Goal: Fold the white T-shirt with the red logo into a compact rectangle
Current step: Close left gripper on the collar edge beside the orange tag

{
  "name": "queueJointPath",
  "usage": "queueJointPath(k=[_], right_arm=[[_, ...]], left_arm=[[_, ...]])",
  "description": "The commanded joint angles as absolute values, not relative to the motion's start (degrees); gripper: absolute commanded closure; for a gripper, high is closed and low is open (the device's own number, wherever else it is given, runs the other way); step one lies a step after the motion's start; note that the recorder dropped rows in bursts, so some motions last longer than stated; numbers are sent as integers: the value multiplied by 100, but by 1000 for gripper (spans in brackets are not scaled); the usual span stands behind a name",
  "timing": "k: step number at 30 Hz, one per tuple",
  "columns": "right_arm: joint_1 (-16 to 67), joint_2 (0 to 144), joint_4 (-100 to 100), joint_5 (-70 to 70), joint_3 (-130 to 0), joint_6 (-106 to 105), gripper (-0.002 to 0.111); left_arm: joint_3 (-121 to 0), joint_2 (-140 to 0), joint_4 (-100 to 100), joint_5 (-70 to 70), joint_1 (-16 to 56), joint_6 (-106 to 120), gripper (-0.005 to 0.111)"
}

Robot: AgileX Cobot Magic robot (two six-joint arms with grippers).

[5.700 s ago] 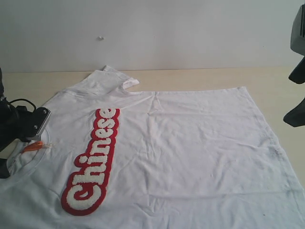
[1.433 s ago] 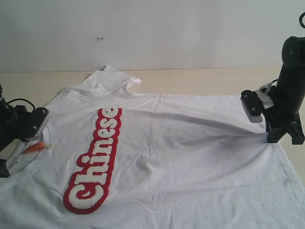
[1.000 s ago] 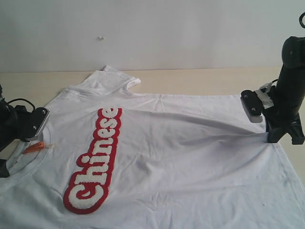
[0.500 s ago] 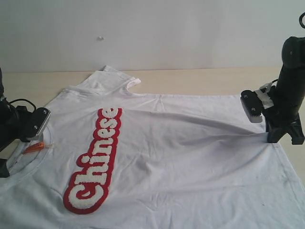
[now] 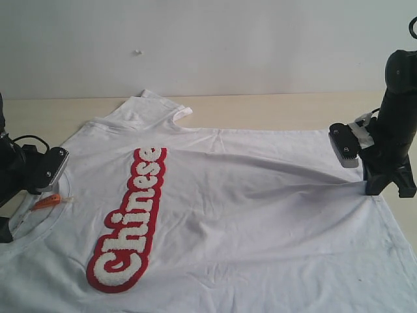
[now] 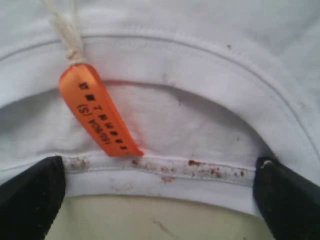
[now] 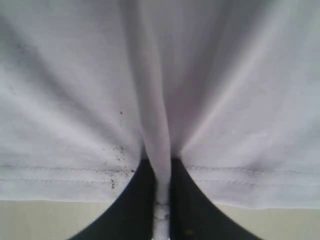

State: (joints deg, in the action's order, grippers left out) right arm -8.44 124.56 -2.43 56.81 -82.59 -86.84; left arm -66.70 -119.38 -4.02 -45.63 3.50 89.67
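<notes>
Two dark right fingers [image 7: 135, 205] stand all but closed, with a raised ridge of white cloth pinched between them, right at the stitched hem [image 7: 60, 175] of the white T-shirt [image 5: 260, 208]. In the exterior view, tight creases fan leftward from that pinch across the body of the shirt.

The left fingers [image 6: 30, 192] are spread wide and hold nothing. The back edge of the ribbed collar [image 6: 200, 65] lies in the gap between them, and the orange neck tag [image 6: 97, 112] lies just beyond it. I cannot tell whether their tips press on the cloth.

The shirt is spread on the table [image 5: 273, 107] with its long axis running from one arm to the other. The collar is at the left arm and the hem at the right, so each end is directly at that arm's own fingers. The red logo [image 5: 130, 222] runs crosswise to that axis, nearer the collar end and well apart from the right fingers.

As I judge it, a lift of both ends needs both gripped, and only the hem is gripped now. The left fingers would have to close on the collar first.
</notes>
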Motion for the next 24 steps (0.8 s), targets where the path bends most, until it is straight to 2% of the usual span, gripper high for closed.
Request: queueJointPath(k=[1,24], right_arm=[[-870,12570,-448,5686,-8221,-8689,108],[-870,12570,-448,5686,-8221,-8689,108]], left_arm=[[-6082,-13161,-408,-3821,284,8985,2],[-6084,-13161,-408,-3850,284,8956,2]])
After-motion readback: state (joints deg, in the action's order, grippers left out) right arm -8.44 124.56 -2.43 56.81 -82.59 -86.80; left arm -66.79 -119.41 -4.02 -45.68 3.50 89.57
